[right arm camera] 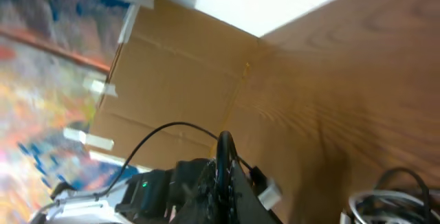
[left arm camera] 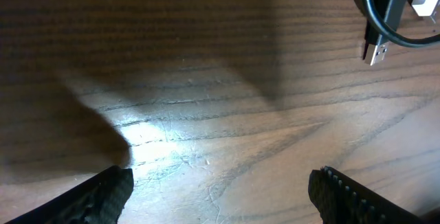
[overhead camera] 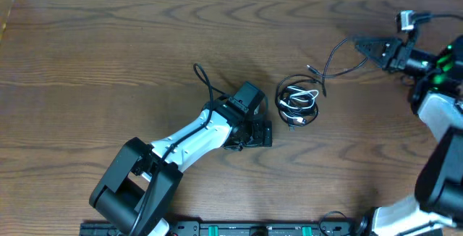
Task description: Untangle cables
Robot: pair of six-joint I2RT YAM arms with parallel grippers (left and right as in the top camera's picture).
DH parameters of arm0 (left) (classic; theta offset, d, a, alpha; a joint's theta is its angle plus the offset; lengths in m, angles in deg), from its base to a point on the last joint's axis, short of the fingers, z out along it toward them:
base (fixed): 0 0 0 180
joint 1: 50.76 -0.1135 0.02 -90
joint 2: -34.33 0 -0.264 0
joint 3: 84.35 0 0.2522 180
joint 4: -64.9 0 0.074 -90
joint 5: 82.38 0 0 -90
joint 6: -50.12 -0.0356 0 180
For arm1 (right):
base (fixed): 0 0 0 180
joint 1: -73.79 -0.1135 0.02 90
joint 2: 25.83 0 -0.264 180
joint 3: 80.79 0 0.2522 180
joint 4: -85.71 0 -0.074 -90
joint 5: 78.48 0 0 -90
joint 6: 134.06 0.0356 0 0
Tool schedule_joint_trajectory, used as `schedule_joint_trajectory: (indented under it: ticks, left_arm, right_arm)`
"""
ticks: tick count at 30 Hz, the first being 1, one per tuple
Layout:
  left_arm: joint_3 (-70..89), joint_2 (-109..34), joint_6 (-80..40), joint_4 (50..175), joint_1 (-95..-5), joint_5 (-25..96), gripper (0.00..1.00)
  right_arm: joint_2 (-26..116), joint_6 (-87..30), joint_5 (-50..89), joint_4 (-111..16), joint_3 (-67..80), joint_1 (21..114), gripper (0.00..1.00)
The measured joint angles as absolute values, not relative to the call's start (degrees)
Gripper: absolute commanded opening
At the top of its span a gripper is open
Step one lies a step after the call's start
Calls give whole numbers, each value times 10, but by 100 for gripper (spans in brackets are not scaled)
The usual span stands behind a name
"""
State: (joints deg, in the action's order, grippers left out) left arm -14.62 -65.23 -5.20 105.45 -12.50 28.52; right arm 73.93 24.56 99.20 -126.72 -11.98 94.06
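Left white-and-black arm (overhead camera: 192,138) stretches low and diagonal from its near-side base toward centre, black two-finger left gripper (overhead camera: 259,124) with jaws spread wide, tips facing down; right white-and-black arm (overhead camera: 438,113) sits far right, black right gripper (overhead camera: 362,46) clamped fully closed, pointing left.

Black and white cords on grained brown wood

The worktop (overhead camera: 108,40) is mid-brown with darker wavy grain lines. The coiled cables (overhead camera: 299,100) are black around one white cord (overhead camera: 307,94), the loose cable (overhead camera: 334,50) is black, and one plug (left arm camera: 375,51) is black tipped with silver. The left tool (overhead camera: 259,133) and right tool (overhead camera: 359,45) are black. The left arm (overhead camera: 195,135) is white with black. A green light (overhead camera: 438,61) glows on the right arm. The cardboard (right arm camera: 172,80) is tan.
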Motion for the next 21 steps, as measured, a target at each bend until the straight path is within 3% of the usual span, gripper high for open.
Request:
schedule_joint_trajectory:
  ticks: [14, 19, 21]
  left_arm:
    - [-146, -652, -52, 1054, -125, 283, 87]
    - [-146, -652, -52, 1054, -125, 283, 87]
    - [-146, -652, -52, 1054, -125, 283, 87]
  right_arm:
    - [940, 244, 989, -1244, -120, 961, 14]
    - [974, 234, 988, -1244, -120, 964, 33]
    - [982, 227, 985, -1244, -120, 964, 46]
